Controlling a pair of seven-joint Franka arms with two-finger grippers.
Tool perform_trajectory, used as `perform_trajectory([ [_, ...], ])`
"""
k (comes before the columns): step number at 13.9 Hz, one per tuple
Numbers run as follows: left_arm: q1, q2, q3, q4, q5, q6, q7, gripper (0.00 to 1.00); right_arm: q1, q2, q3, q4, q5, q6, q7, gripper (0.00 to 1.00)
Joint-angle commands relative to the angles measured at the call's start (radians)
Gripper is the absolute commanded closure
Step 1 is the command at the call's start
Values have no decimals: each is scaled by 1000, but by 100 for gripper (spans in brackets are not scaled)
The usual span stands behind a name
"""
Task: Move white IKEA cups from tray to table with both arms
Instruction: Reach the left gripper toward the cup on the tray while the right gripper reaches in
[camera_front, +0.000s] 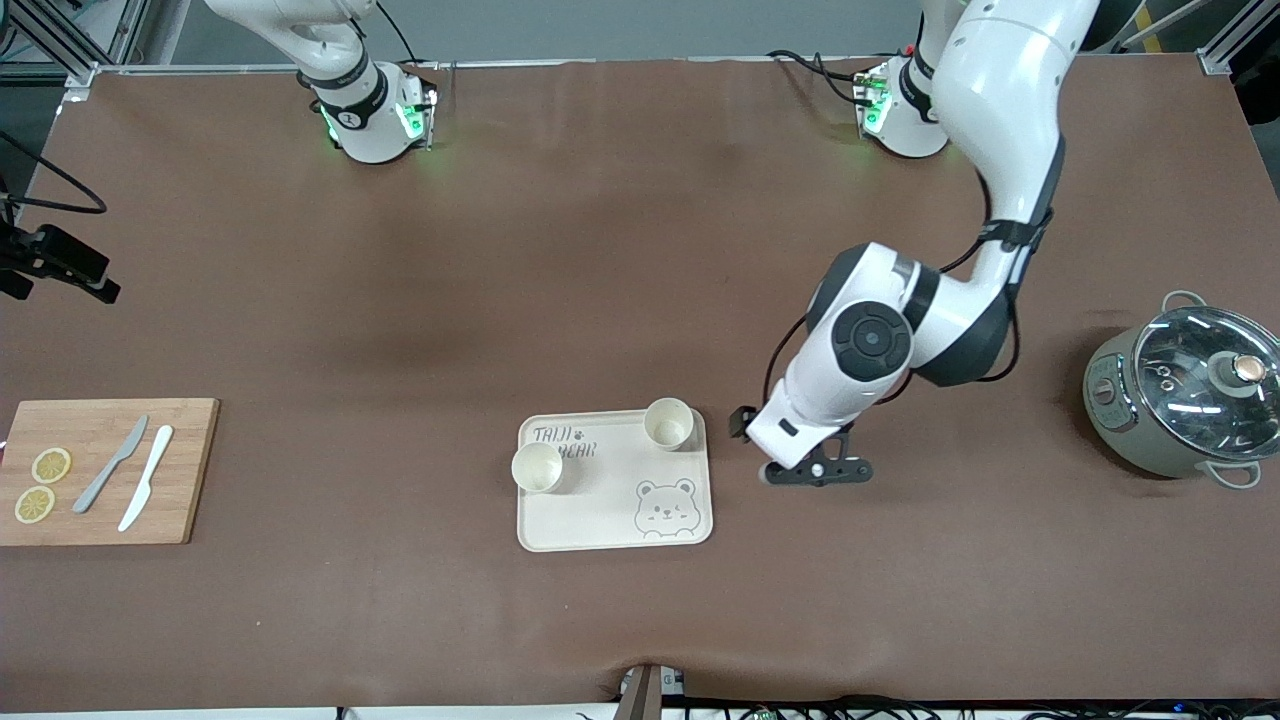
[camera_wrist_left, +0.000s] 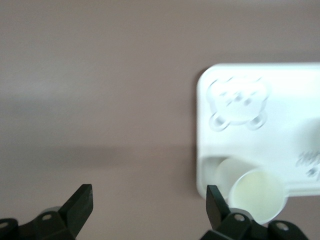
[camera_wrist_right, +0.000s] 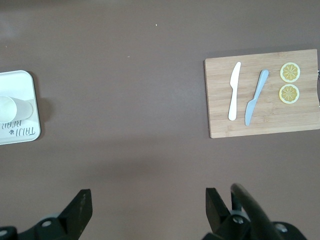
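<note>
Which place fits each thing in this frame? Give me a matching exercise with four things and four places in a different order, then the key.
Things:
1. white IKEA cups
2. lemon slices
3. left tool
4. grey lidded pot

Places:
A. on the wooden cutting board, beside the two knives
B. on the table at the left arm's end
C. on the bear tray, one at the far right corner and one partway along the left edge in the front view
D. open, low over the bare table beside the bear tray

Pairs: 1-C, 2-A, 3-D, 4-B
</note>
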Motion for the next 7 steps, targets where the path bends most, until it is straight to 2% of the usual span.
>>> perform_trajectory([
  [1,-40,35,9,47,0,46,-20,0,-5,34,18,19,6,2,-12,0],
  [5,-115,104,9,46,-3,147,-30,0,40,143,18,38,7,1,-9,0],
  [7,-143,120,9,41,-3,153,-35,0,71,202,18,70,44,2,9,0],
])
